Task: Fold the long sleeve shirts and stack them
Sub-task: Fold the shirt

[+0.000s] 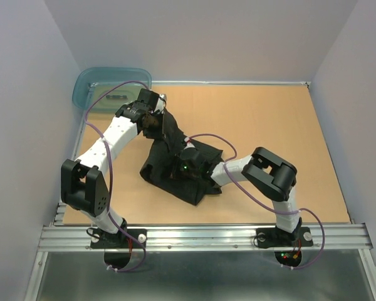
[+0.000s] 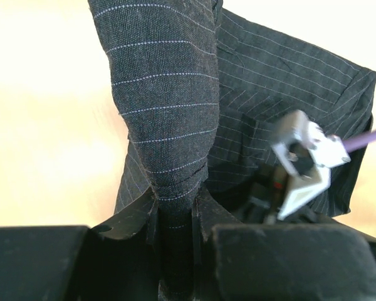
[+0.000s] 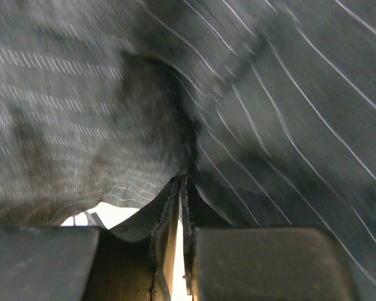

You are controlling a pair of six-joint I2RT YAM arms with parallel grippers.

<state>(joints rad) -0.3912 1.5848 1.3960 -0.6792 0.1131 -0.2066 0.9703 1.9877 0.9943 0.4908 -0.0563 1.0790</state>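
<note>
The tabletop [image 1: 282, 132] is a flat, matte, tan wood-look board that fills the middle of the top view, with pale walls around it and a ribbed aluminium rail [image 1: 200, 235] along its lower edge.

The long sleeve shirt [image 1: 197, 188] lies crumpled a little left of centre on the tabletop. It is a dark charcoal woven cloth with thin pale pinstripes, heaped in soft, uneven folds. One narrow strip of it is drawn up towards the upper left.

The translucent teal plastic tub [image 1: 109, 81], with rounded corners, sits at the upper left corner, apart from the shirt.

The left arm [image 1: 106, 144], white with black joints, reaches up and in from the lower left. The right arm [image 1: 269, 172] bends in from the lower right, and its wrist is over the heap.

In the left wrist view the left claw [image 2: 175, 216] has its black fingers [image 2: 151, 216] pressed on a thick, rope-like bunch of the shirt [image 2: 163, 94]. The weave there is taut and wrinkled at the pinch.

In the right wrist view the right claw [image 3: 182, 185] is almost closed, with only a thin bright slit between its fingers. The shirt [image 3: 288, 125] puckers down into the tips and looks nipped there.
</note>
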